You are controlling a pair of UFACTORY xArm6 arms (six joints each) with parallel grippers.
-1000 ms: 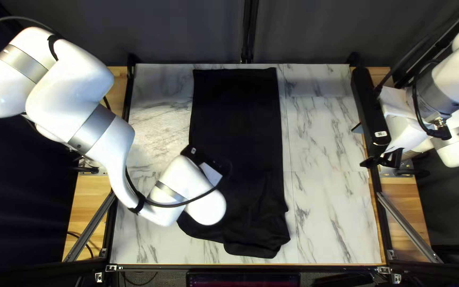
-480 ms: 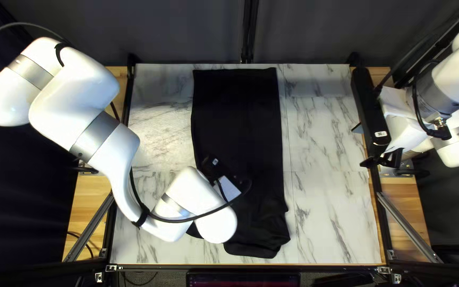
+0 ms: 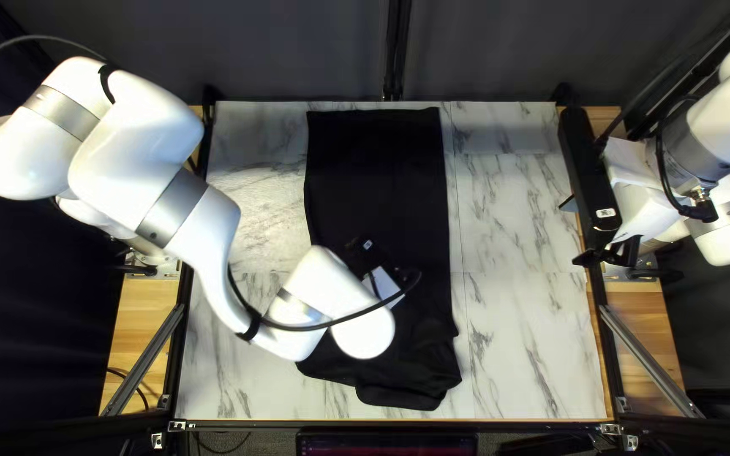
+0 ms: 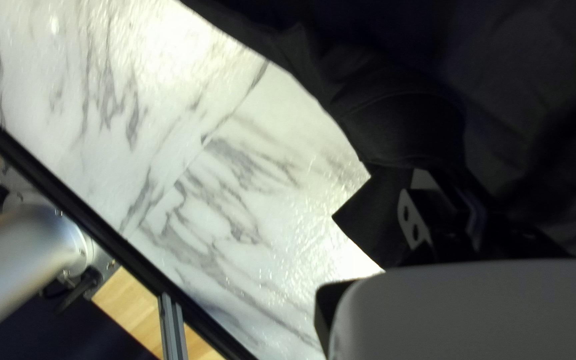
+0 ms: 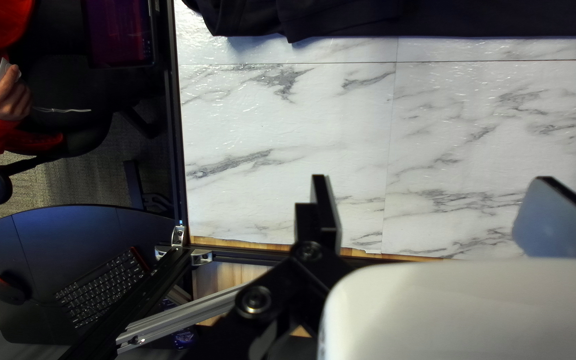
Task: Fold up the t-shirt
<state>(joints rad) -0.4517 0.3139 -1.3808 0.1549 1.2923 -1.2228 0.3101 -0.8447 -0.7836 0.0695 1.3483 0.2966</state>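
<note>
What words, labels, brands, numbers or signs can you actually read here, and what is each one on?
No text is legible enough to quote.
Small white rectangular label on the right arm's long black housing: too small to read.
Tiny pale label on the left arm's black housing: too small to read.
Key markings on the black keyboard: too small to read.

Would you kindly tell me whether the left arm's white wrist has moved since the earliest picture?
Yes, toward the right of the top left view: the left arm's white wrist now sits farther from the table's left edge.
</note>
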